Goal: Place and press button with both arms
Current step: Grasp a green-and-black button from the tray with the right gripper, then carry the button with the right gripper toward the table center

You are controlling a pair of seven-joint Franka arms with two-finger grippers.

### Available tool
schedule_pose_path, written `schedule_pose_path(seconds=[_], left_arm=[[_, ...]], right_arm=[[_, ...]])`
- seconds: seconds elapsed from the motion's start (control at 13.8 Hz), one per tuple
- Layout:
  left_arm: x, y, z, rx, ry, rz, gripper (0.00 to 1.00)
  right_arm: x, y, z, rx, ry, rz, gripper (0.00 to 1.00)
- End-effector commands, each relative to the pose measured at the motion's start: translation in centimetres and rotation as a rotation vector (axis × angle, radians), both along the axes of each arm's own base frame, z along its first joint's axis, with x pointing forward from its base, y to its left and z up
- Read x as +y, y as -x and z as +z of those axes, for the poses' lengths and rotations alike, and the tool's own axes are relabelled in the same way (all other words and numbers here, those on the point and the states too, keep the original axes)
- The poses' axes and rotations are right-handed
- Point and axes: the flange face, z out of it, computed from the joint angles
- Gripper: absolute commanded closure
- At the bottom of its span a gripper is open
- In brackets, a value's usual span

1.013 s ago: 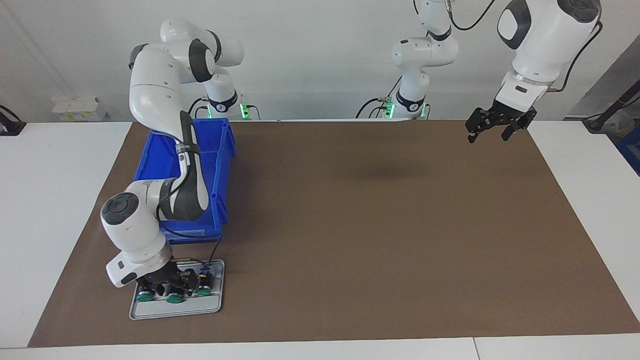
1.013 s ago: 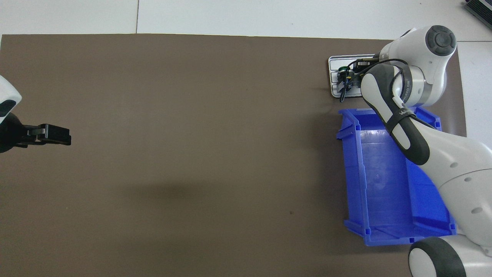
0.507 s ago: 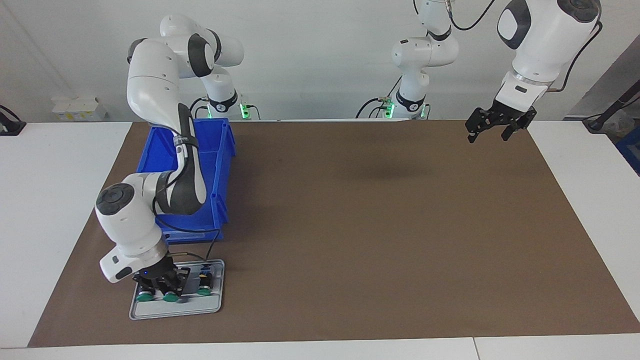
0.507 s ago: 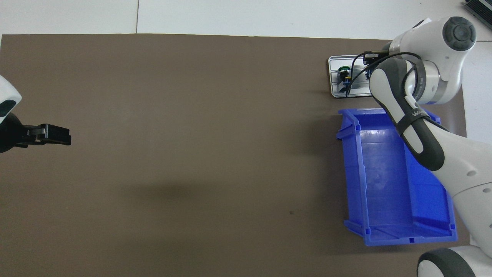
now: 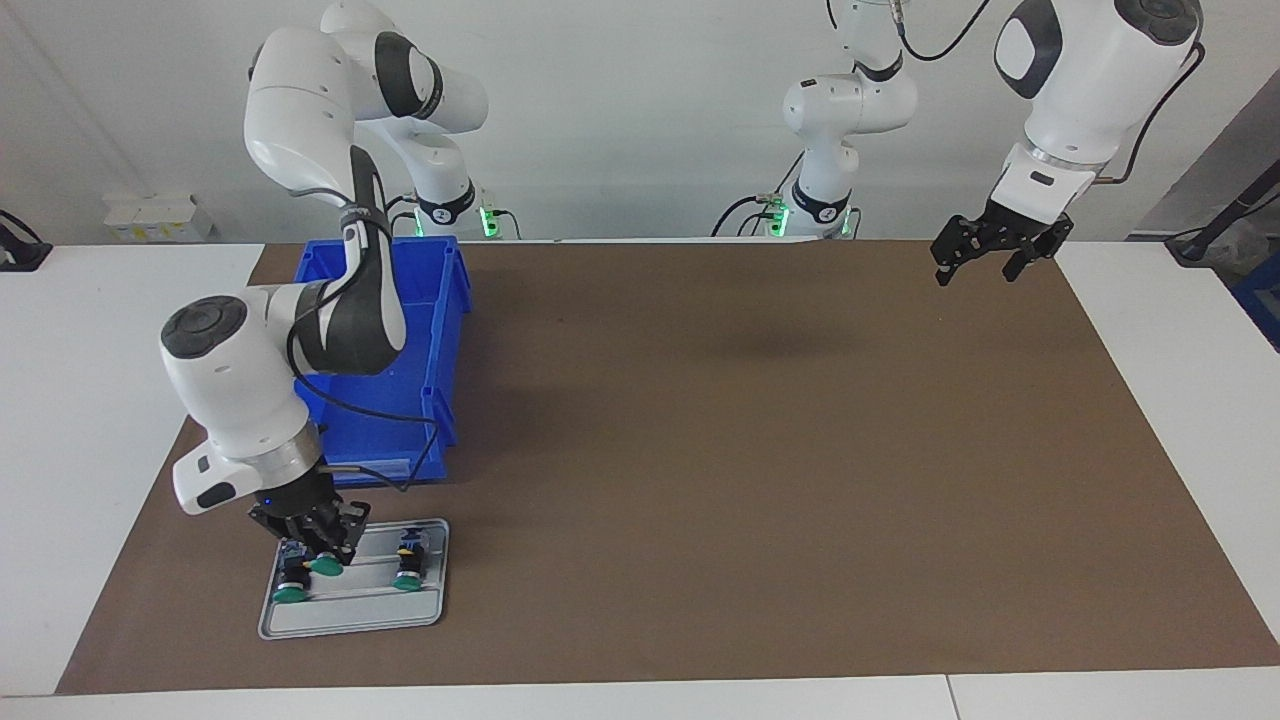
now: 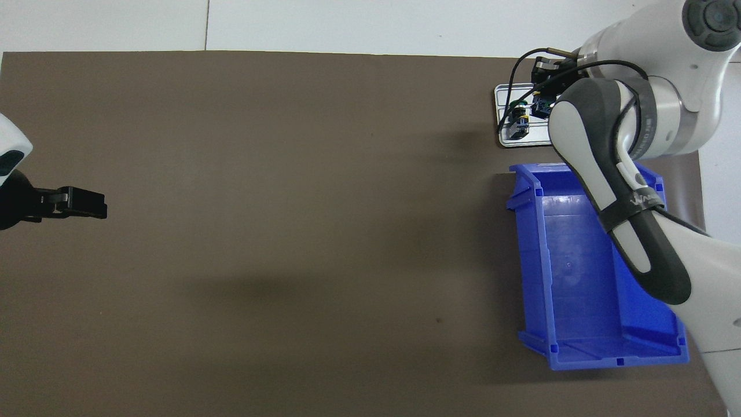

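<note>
Hanging just above the grey tray (image 5: 350, 612), the right gripper (image 5: 318, 557) is clamped on the button (image 5: 325, 565), green cap pointing away from the robots. Two more buttons lie in the tray, one at its nine o'clock (image 5: 290, 590), another at three o'clock (image 5: 407, 578). The blue bin (image 5: 440, 330) stands near, at twelve o'clock. The brown mat (image 5: 750, 450) spreads bare toward the left gripper (image 5: 985, 262), waiting with fingers spread above the mat's side.

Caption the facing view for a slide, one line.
Right tool lifts a green-capped button off the grey tray beside the blue bin; left tool waits open above the mat.
</note>
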Motion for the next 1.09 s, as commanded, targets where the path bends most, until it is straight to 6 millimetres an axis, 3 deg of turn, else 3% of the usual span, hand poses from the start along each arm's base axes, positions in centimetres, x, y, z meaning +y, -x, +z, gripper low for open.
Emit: schedule_pose_path(seconds=[0.0, 0.29, 0.43, 0.58, 0.65, 0.94, 1.01], left_arm=[[0.4, 0.6, 0.3, -0.001, -0.016, -0.011, 0.00], [0.4, 0.6, 0.3, -0.001, -0.016, -0.009, 0.00], [0.4, 0.6, 0.3, -0.001, -0.016, -0.009, 0.00], [0.4, 0.6, 0.3, -0.001, -0.016, -0.011, 0.00], [0.4, 0.6, 0.3, -0.001, -0.016, -0.009, 0.00], [0.4, 0.6, 0.3, -0.001, -0.016, -0.009, 0.00], [0.4, 0.6, 0.3, -0.001, -0.016, -0.009, 0.00]], right_arm=[[5.0, 1.9, 0.1, 0.045, 0.035, -0.130, 1.00], [11.6, 4.2, -0.1, 0.086, 0.031, -0.386, 1.00], [16.5, 5.5, 0.6, 0.063, -0.028, -0.563, 1.00], [18.6, 6.3, 0.7, 0.057, -0.077, -0.759, 1.00], [20.8, 7.2, 0.6, 0.057, -0.088, -0.792, 1.00], [27.1, 9.6, -0.4, 0.061, -0.129, -0.967, 1.00], [28.7, 10.2, -1.8, 0.066, -0.122, -1.003, 1.00]])
